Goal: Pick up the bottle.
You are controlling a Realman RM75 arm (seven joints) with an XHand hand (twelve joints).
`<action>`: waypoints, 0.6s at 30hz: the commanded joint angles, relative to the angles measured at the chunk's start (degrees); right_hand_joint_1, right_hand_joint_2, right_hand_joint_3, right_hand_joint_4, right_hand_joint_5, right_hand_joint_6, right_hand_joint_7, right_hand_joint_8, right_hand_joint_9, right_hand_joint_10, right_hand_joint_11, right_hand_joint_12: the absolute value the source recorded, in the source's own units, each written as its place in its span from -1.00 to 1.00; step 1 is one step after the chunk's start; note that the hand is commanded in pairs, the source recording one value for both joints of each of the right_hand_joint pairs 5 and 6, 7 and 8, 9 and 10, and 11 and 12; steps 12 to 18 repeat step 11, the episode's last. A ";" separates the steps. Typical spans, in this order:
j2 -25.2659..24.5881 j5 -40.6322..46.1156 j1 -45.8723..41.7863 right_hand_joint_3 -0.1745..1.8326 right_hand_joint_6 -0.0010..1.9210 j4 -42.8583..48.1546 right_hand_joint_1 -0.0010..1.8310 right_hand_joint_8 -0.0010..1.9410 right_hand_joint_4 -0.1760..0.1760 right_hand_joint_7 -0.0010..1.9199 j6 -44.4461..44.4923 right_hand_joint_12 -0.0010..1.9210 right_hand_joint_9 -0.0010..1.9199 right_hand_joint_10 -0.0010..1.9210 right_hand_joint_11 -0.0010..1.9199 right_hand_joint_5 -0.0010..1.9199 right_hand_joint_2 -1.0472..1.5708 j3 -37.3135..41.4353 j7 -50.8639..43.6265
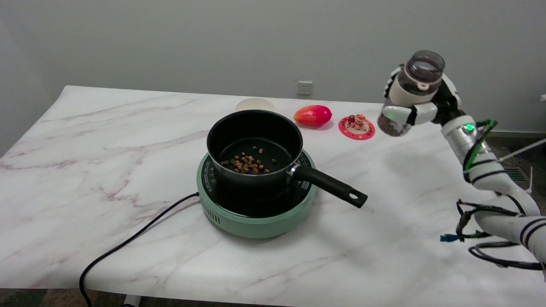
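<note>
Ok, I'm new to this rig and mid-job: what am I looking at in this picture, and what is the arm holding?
This is one view, from a camera above the table's near side, looking down and across. The white arm coming in from the lower right ends in a black-and-white hand; that is the robot's right hand. It holds a bottle in the air, off the marble table. Dark contents show in the bottle's lower part. In the middle sits a black pot with small brownish bits inside, on a green cooker with a black cable. Behind are a red-orange fruit, a small pink plate with little items, and a pale round lid-like disc.
</note>
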 commanded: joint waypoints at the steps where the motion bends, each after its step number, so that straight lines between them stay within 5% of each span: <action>1: 0.99 -20.03 16.56 -0.08 0.65 16.22 0.69 0.64 0.00 0.66 -12.87 0.05 0.24 0.24 0.05 0.65 0.20 -8.00 -0.64; 9: -4.21 -32.30 23.23 -0.08 0.66 25.84 0.70 0.64 0.00 0.66 -28.00 0.06 0.25 0.25 0.06 0.66 0.20 -14.67 -0.64; 18: -5.99 -35.36 23.72 -0.06 0.63 26.10 0.70 0.63 0.00 0.65 -29.96 0.05 0.24 0.24 0.05 0.63 0.18 -14.91 -0.72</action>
